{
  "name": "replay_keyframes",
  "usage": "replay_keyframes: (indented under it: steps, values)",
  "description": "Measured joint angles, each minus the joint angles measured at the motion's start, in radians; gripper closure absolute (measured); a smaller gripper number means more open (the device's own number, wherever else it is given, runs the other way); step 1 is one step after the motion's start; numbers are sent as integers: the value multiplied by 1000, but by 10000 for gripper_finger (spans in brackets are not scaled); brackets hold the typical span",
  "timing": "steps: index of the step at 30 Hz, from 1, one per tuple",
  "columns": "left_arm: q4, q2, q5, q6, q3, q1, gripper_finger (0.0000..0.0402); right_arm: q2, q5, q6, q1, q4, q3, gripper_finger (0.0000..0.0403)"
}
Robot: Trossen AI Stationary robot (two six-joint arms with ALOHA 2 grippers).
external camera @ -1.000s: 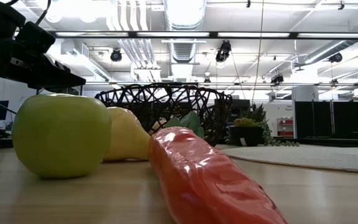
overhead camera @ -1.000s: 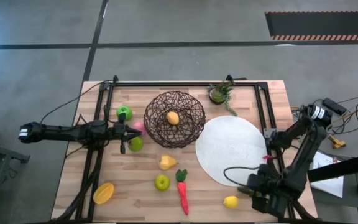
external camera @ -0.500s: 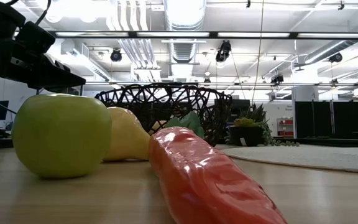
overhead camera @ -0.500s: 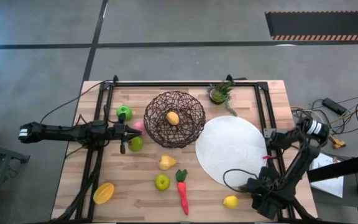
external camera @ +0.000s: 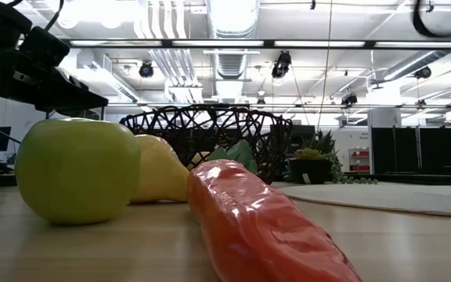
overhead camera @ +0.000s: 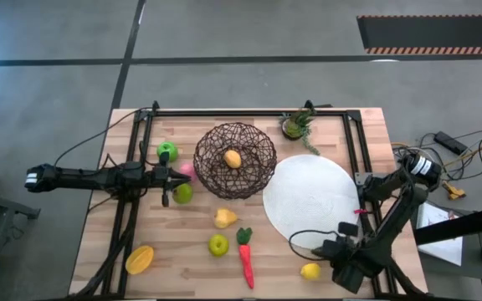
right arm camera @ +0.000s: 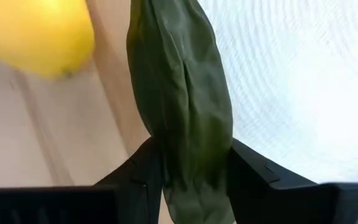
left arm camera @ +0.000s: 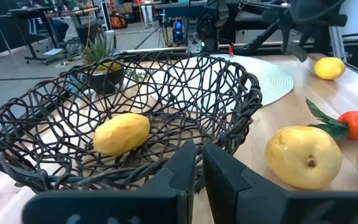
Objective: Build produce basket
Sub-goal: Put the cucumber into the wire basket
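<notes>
The dark wire basket [overhead camera: 234, 159] stands at the table's middle and holds one yellow-orange fruit [left arm camera: 122, 132]. Around it on the table lie green apples [overhead camera: 166, 151] [overhead camera: 182, 193] [overhead camera: 217, 244], a pink fruit [overhead camera: 187, 170], a pear [overhead camera: 224, 218], a red carrot [overhead camera: 246, 259], an orange piece [overhead camera: 139, 259] and a lemon [overhead camera: 310, 270]. My left gripper [overhead camera: 172, 178] is shut, level, just left of the basket. My right gripper [overhead camera: 333, 249] is near the front right, beside the lemon, shut on a dark green cucumber [right arm camera: 179, 93]. My right gripper pinches the cucumber between its two fingers [right arm camera: 143, 171], one on each long side [right arm camera: 185, 149], near one end. The fingers come from above and lie across it. The cucumber stretches away between the lemon and the white plate; whether it is lifted does not show.
A flat white round plate [overhead camera: 308, 201] lies right of the basket, next to my right gripper. A small potted plant [overhead camera: 295, 125] stands at the far edge. A black frame rail [overhead camera: 249, 111] runs along the far side and down both sides of the table.
My right gripper has moved a little toward the table's left edge, closer to the lemon, with its arm bending lower over the front right corner. The left arm and the produce have stayed where they were.
</notes>
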Motion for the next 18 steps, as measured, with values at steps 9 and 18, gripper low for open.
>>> replay_keyframes:
  steps: [9,18]
  values:
    - [48,0,0,-259,0,0,388,-26,249,-431,-210,-252,295,283]
    - [48,2,0,-341,0,0,388,8,374,-1218,-606,-40,436,283]
